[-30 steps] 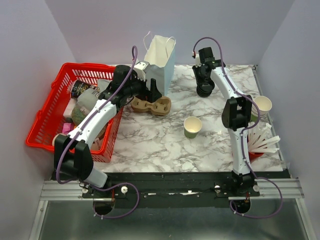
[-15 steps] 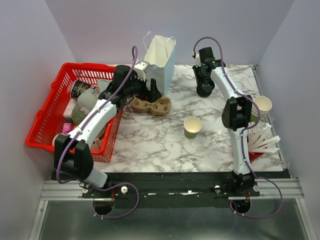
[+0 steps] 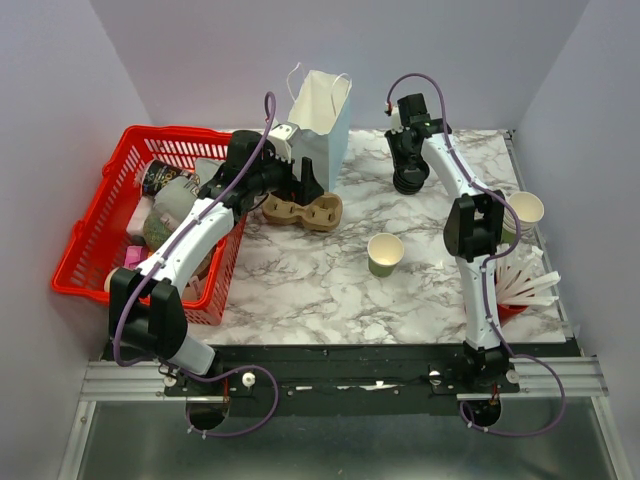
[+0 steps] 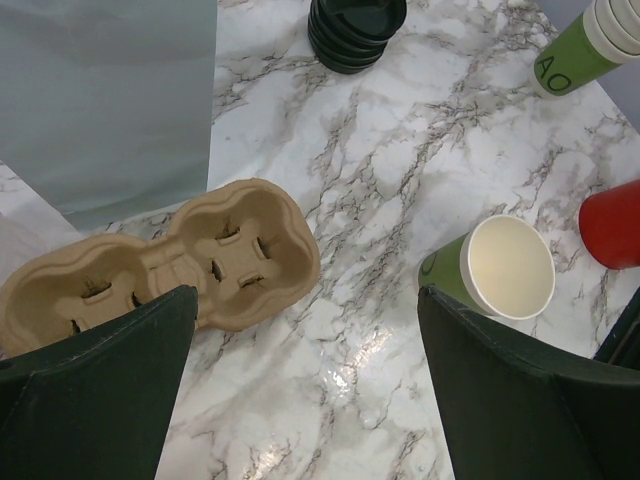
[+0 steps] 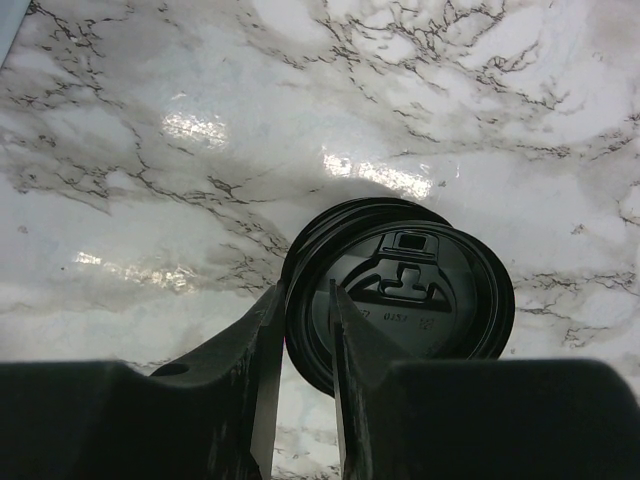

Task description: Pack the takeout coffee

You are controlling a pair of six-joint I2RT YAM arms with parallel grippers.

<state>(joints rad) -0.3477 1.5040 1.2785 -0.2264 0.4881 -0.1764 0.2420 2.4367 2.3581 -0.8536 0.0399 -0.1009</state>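
Observation:
The takeout coffee's olive-green paper cup (image 3: pixel 386 254) (image 4: pixel 505 270) stands upright on the marble table, white inside and with no lid on it. At the back lies a stack of black sip lids (image 3: pixel 411 183) (image 4: pixel 357 30). My right gripper (image 3: pixel 410 168) (image 5: pixel 308 295) is down on that stack. Its jaws are still part open around the left rim of the top lid (image 5: pixel 430 300), one finger outside the rim and one on top. My left gripper (image 3: pixel 305 190) (image 4: pixel 305 300) hangs wide open over the table beside the cardboard cup carrier (image 3: pixel 303 211) (image 4: pixel 170 265), holding nothing.
A white paper bag (image 3: pixel 322 115) (image 4: pixel 105 100) stands behind the carrier. A red basket (image 3: pixel 100 215) of goods sits at the left. A stack of green cups (image 3: pixel 522 212) (image 4: pixel 590 45) and a red cup (image 4: pixel 612 225) of white sticks stand at the right edge.
Both arms stay where they were. The right gripper's jaws have closed very slightly on the lid's rim.

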